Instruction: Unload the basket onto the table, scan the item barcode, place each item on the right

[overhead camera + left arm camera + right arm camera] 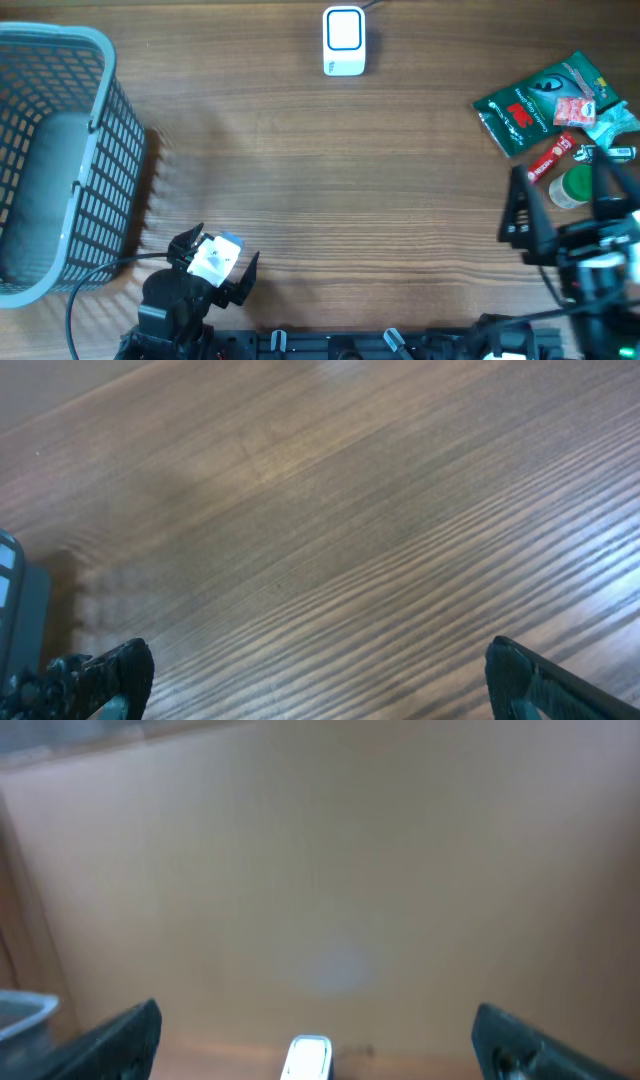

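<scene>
The items [560, 120] lie in a small pile at the far right of the table [350, 200]. In the pile are a green packet [530, 105], a red tube [552, 158] and a green round thing [575, 185]; the other small pieces are too small to name. The white scanner [344, 42] stands at the far edge, about in the middle, well apart from the pile. A grey basket [60, 160] stands at the left edge.

The right gripper [560, 195] is at the right side, over the near end of the pile. Seen from overhead, the green round thing shows between its two fingers, but I cannot tell if they touch it. Its fingers are spread wide, and the right wrist view shows nothing between them, only the scanner far off.

The left gripper [218, 258] is at the near left, beside the basket. Its fingers are also spread wide and grasp nothing; below them the left wrist view shows bare wood.
</scene>
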Robot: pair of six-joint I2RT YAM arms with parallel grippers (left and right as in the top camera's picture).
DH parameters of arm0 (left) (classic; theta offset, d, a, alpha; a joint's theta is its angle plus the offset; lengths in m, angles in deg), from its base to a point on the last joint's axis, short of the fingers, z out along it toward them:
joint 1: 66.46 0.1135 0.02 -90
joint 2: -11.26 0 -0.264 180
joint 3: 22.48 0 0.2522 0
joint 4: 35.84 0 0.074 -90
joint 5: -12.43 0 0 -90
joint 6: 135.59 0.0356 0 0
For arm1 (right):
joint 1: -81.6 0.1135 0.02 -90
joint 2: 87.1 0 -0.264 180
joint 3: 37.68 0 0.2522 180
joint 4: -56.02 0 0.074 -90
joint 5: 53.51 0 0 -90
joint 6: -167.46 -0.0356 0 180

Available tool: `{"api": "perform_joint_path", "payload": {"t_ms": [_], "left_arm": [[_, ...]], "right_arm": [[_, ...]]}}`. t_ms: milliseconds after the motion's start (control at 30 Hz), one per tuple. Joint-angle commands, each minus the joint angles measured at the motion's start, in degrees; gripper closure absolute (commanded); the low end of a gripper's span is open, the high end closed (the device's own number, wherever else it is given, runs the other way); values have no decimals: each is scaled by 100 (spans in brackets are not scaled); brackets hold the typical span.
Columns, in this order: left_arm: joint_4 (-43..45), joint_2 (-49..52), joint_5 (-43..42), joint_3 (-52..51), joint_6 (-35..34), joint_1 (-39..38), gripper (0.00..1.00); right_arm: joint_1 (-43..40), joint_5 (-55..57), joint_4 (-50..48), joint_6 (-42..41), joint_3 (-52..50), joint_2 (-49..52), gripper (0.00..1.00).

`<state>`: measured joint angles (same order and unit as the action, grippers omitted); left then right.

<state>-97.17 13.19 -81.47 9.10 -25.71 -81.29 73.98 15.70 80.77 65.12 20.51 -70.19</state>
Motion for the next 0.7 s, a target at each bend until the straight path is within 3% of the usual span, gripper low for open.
{"api": "perform_joint_path", "payload": {"t_ms": [0, 367, 667], "left_arm": [[13, -26, -4, -15, 72, 33, 0], [13, -24, -7, -15, 72, 33, 0], [13, -24, -7, -15, 72, 33, 0]], "right_arm": [[33, -24, -898, -177, -1331, -833, 0], [44, 621, -2450, -120, -3735, -1672, 0], [70, 1069, -2120, -107, -4417, -1674, 0]]}}
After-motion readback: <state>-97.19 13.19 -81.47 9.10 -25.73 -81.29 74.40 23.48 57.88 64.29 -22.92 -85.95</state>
